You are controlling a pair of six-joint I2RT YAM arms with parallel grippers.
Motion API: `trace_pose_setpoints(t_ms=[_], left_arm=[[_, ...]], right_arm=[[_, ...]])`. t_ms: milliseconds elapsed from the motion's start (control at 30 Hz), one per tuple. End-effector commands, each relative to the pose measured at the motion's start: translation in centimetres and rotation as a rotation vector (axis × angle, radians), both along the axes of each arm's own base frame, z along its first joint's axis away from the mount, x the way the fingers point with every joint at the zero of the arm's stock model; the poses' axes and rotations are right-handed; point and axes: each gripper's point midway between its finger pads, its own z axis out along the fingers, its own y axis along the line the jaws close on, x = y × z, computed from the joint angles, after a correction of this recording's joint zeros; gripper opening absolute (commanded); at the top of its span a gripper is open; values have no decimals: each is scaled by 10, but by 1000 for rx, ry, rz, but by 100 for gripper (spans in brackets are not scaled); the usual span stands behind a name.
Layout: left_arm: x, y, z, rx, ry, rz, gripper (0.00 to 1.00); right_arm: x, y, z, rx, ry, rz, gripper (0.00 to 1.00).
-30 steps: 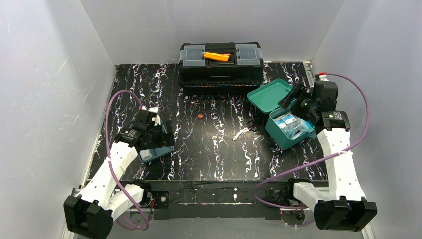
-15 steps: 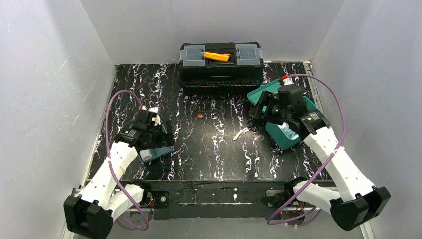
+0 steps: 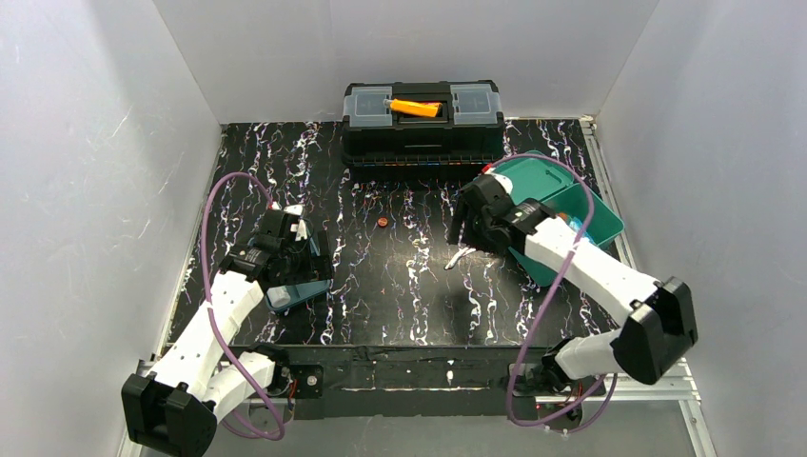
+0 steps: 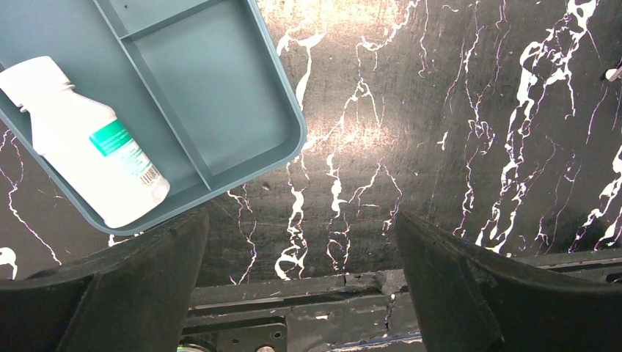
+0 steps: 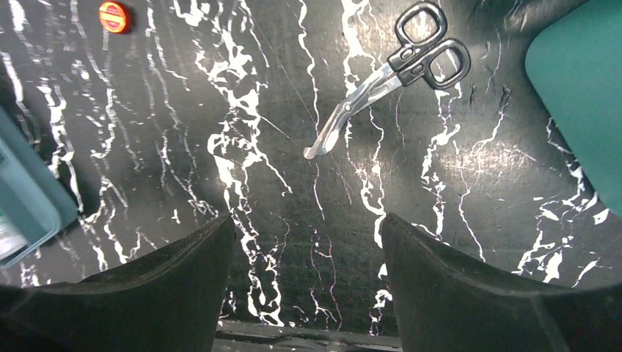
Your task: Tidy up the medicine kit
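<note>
The teal medicine kit (image 3: 598, 211) stands open at the right, its lid (image 3: 529, 175) tilted back; my right arm hides most of its inside. Its edge shows in the right wrist view (image 5: 587, 95). The darker teal divided tray (image 3: 303, 293) lies apart at the left and holds a white bottle (image 4: 88, 154). Black-handled scissors (image 5: 389, 77) lie on the mat mid-table (image 3: 463, 255). My right gripper (image 5: 306, 220) is open and empty, above the mat just short of the scissors (image 3: 469, 233). My left gripper (image 4: 299, 227) is open and empty beside the tray's corner (image 4: 220, 125).
A black toolbox (image 3: 423, 129) with an orange tool lying on top stands at the back centre. A small red disc (image 3: 383, 222) lies on the mat, also in the right wrist view (image 5: 114, 16). White walls close in three sides.
My right arm has swung left, from over the open kit to above the scissors. The left arm and the tray have not moved.
</note>
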Motion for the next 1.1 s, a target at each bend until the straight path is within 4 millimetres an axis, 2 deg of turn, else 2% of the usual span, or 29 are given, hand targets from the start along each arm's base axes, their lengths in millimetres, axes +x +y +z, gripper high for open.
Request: trace_pose_setpoints(t_ms=[0,133,633,1067], left_arm=[[0,-1,11,-7,-26,-12,100],[-2,-6,12,-32,-22,-29,99],[-2,-9,14,-50,-31,-38,100],[-3,-11,14,-58,-27,-47,100]], right_arm=[[8,2,-16,-50,17,-81,80],[11,7,-38,-92,68,-114,80],[23,18,-95,-192,207,-211,77],[25,22,-124,-230,262,-221,67]])
